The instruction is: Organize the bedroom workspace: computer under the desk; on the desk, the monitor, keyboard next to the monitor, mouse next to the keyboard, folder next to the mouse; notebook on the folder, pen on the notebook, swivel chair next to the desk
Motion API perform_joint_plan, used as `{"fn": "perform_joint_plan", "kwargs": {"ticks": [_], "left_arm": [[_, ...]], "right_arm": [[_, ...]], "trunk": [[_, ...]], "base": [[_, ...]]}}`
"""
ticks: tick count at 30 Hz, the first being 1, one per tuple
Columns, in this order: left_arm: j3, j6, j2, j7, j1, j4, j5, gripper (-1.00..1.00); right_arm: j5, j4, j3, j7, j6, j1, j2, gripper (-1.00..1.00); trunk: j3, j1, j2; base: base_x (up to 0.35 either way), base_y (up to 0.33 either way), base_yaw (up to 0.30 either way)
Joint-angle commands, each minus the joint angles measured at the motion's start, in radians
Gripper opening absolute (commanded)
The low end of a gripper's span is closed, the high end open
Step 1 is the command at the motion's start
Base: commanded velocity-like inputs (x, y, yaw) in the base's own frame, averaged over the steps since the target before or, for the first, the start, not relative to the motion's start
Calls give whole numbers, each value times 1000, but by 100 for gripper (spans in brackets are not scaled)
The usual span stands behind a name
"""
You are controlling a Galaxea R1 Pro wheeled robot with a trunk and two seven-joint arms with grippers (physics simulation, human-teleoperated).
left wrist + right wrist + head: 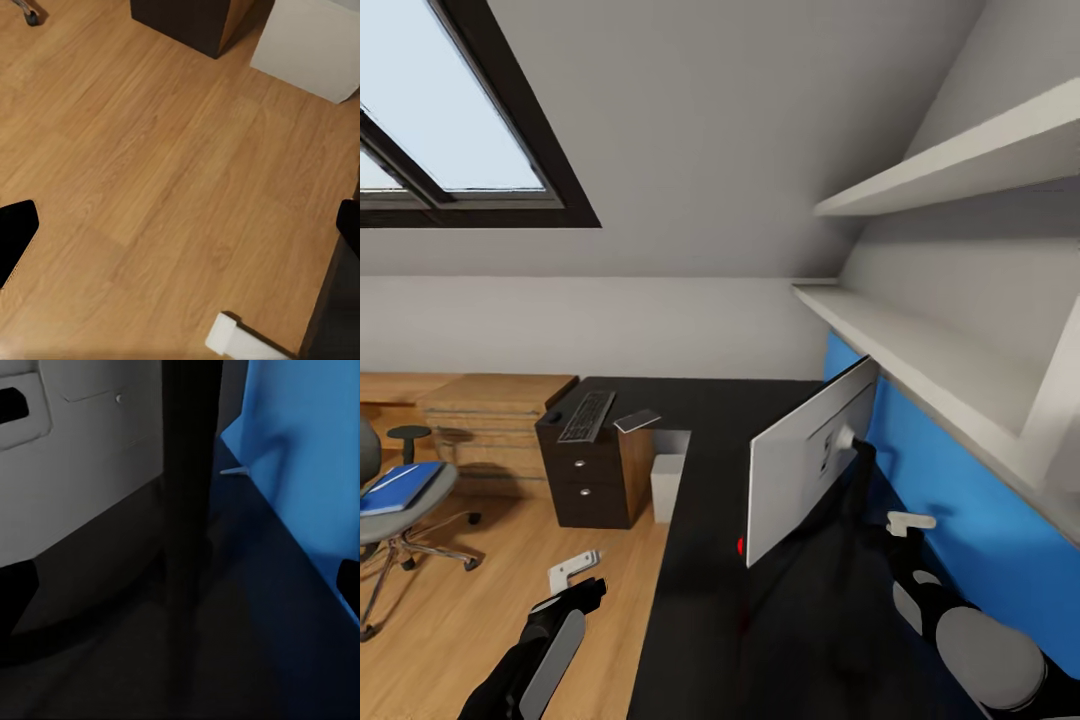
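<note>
The monitor (805,465) stands on the black desk (700,600) with its pale back (75,457) and black stand (191,510) toward me. My right gripper (910,521) is open just behind that stand. At the desk's far end lie the keyboard (587,415), the pale notebook (637,420) and a small dark lump, seemingly the mouse (553,415). The computer (667,487) sits under the desk. On the left, the blue folder (398,487) rests on the swivel chair (405,515). My left gripper (574,571) hangs open over the floor. The pen is out of view.
A dark brown drawer unit (595,475) carries the desk's far end, with low wooden shelving (490,420) to its left. A blue wall panel (960,500) and white shelves (920,350) run along the right wall. Wooden floor (165,180) lies between chair and desk.
</note>
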State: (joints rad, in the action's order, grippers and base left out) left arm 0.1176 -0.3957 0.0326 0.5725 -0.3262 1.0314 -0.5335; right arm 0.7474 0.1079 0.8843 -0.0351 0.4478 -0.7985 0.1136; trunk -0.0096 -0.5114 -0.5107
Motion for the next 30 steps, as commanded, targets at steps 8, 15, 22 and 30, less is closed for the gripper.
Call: {"fn": "perform_joint_plan", "kwargs": {"ticks": [8, 15, 22, 30], "left_arm": [[4, -2, 2, 9, -1, 1, -8, 100], [4, -2, 2, 10, -1, 1, -7, 100], [5, -2, 0, 11, -1, 1, -6, 100], [5, -2, 0, 12, -1, 1, -8, 100]], "right_arm": [[8, 0, 9, -3, 3, -1, -5, 100], [9, 0, 9, -4, 4, -1, -13, 100], [8, 1, 9, -3, 40, 1, -12, 100], [6, 1, 9, -2, 68, 1, -11, 100]], "trunk": [[-1, 0, -1], [-1, 0, -1], [-1, 0, -1], [-1, 0, -1]], "base": [[-207, 269, 0], [-126, 309, 0], [-139, 278, 0], [-263, 101, 0]]}}
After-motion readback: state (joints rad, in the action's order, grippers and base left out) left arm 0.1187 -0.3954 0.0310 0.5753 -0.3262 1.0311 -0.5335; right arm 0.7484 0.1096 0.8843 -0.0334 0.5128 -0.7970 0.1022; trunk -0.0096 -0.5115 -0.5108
